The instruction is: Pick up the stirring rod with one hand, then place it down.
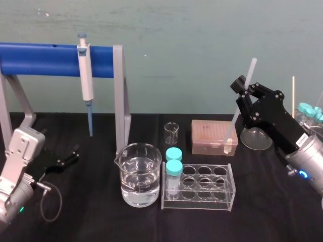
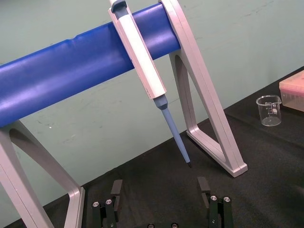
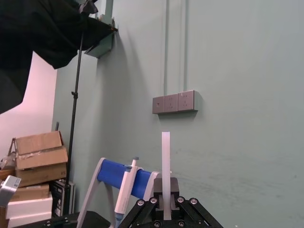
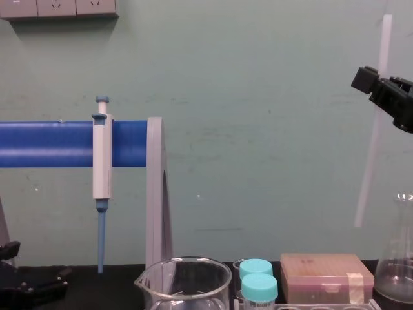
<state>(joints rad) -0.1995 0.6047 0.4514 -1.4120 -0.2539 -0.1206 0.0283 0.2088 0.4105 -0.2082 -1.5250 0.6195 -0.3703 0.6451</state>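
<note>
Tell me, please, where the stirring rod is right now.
On the robot's right in the head view: the rod tilts in the right pincer, off the table, above the pink box.

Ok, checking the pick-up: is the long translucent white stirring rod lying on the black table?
No, the black right gripper holds the stirring rod tilted in the air, its lower end above the table.

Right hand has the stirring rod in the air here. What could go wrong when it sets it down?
1. The right hand grips the stirring rod near its upper end, tilted; the long lower part could pivot or slip.
2. Its lower tip hangs above the pink tip box, beside the glass flask; lowering straight down might strike either.
The left hand lies parked, open, on the table at left.
</note>
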